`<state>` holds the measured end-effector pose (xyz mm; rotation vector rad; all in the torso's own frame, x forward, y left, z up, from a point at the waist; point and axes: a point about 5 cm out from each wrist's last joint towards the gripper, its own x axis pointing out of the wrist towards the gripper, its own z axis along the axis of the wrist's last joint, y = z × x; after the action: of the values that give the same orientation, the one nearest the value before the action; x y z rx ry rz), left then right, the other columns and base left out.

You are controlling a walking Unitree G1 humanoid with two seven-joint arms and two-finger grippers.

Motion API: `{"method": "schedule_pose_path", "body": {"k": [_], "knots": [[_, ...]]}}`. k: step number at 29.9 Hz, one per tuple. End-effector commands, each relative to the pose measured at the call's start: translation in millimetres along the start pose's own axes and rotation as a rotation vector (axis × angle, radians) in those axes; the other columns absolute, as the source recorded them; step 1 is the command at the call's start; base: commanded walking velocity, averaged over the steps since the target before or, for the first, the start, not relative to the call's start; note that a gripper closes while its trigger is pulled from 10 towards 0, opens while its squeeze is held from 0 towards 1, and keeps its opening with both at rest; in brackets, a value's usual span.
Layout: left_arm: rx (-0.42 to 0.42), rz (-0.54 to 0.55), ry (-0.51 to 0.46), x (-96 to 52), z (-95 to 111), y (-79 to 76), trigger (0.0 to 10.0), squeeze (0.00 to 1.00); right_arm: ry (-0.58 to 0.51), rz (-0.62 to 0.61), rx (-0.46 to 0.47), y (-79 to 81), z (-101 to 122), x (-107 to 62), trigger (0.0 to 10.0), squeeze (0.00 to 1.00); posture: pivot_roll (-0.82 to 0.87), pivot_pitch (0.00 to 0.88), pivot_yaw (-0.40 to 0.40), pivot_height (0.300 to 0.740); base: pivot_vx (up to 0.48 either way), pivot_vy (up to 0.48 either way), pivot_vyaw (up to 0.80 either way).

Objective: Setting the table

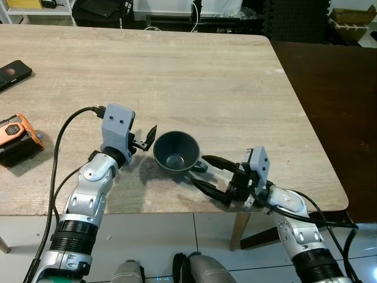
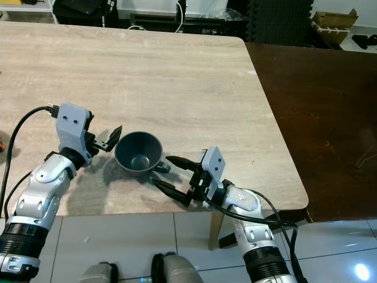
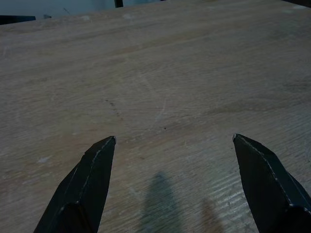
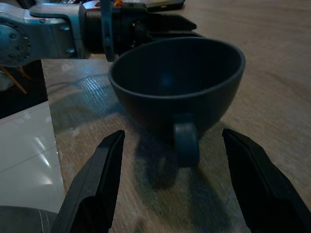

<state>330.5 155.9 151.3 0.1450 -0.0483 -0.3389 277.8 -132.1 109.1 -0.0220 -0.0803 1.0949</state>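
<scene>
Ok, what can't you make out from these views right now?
- Orange-and-black device: cut off by left eye view's left edge.
- Dark grey ceramic cup: its far side is hidden by its own wall in right wrist view.
- Left end effector: its fingers partly hidden behind its grey camera housing.

Black phone (image 1: 12, 73): cut by the picture's left edge. Orange device (image 1: 17, 139): partly cropped there too. Desk (image 1: 177, 76): far edge runs beyond frame.
</scene>
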Motion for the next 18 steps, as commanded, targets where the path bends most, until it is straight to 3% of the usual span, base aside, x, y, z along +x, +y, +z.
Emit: {"method": "schedule_pose_path", "body": {"k": [1, 11, 12, 13, 14, 16, 17, 18], "knots": [[0.002, -0.015, 0.015, 0.5, -2.7, -2.9, 10.0, 0.0, 0.029, -0.007, 0.012, -0.8, -4.9, -0.6, 10.0, 0.0, 0.11, 0.092, -0.005, 0.74, 0.0, 0.0, 0.0], [0.005, -0.007, 0.014, -0.6, -2.9, -1.6, 10.0, 0.0, 0.031, -0.018, 0.029, -6.1, -6.7, 4.8, 10.0, 0.0, 0.12, 0.092, -0.013, 0.74, 0.0, 0.0, 0.0], [0.006, -0.005, 0.014, -0.7, -2.7, -1.1, 10.0, 0.0, 0.025, -0.018, 0.036, -7.5, -5.6, 6.1, 9.2, 0.0, 0.12, 0.093, -0.015, 0.74, 0.0, 0.0, 0.0], [0.006, -0.005, 0.014, -0.7, -2.7, -1.1, 10.0, 0.0, 0.025, -0.018, 0.036, -7.5, -5.6, 6.1, 9.2, 0.0, 0.12, 0.093, -0.015, 0.74, 0.0, 0.0, 0.0], [0.007, -0.004, 0.014, -0.7, -2.5, -0.7, 10.0, 0.0, 0.02, -0.019, 0.04, -8.6, -4.6, 6.8, 8.5, 0.0, 0.12, 0.093, -0.015, 0.74, 0.0, 0.0, 0.0], [0.007, -0.004, 0.014, -0.7, -2.5, -0.7, 10.0, 0.0, 0.02, -0.019, 0.04, -8.6, -4.6, 6.8, 8.5, 0.0, 0.12, 0.093, -0.015, 0.74, 0.0, 0.0, 0.0], [0.007, -0.002, 0.014, -0.8, -2.5, -0.4, 10.0, 0.0, 0.013, -0.02, 0.042, -9.5, -3.6, 7.3, 6.6, 0.0, 0.12, 0.094, -0.016, 0.74, 0.0, 0.0, 0.0], [0.007, -0.001, 0.014, -0.9, -2.5, -0.2, 10.0, 0.0, 0.009, -0.023, 0.042, -10.2, -3.0, 7.4, 7.1, 0.0, 0.12, 0.093, -0.015, 0.74, 0.0, 0.0, 0.0]]}}
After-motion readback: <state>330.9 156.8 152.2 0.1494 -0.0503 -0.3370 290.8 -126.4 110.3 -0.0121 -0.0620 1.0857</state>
